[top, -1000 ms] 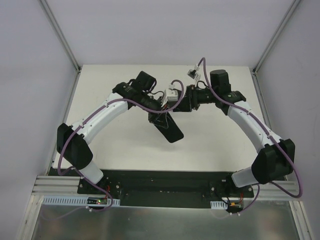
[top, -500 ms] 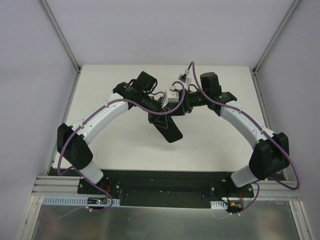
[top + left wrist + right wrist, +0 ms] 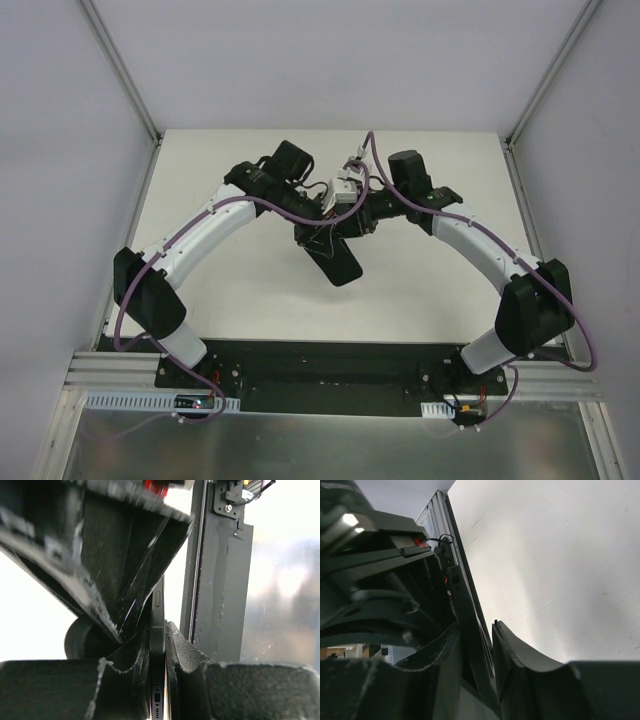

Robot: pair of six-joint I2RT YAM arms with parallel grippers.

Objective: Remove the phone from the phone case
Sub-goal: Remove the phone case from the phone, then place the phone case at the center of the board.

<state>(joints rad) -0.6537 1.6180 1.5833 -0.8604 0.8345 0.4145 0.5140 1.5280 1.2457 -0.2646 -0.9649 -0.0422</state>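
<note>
We judge the step in hand to be getting a second hold so the two parts can be worked apart. The left gripper (image 3: 159,656) is clamped tight on the phone case (image 3: 338,262), which hangs tilted in the air at the centre of the overhead frame, above the surface (image 3: 400,300) and not touching it. The right gripper (image 3: 474,656) has a finger on either side of the same dark slab, at its upper end. We cannot tell whether it is pinching yet.

To do this well, we would seat the right gripper on the rim of the case only, not across the phone (image 3: 158,625). We would keep the left hold firm and peel at one corner rather than pull straight, because a snug case resists a straight pull and the whole thing could slip.

The case is black and slim. Edge-on in the left wrist view we see a thin dark side with a small button and a row of port holes at the bottom.
</note>
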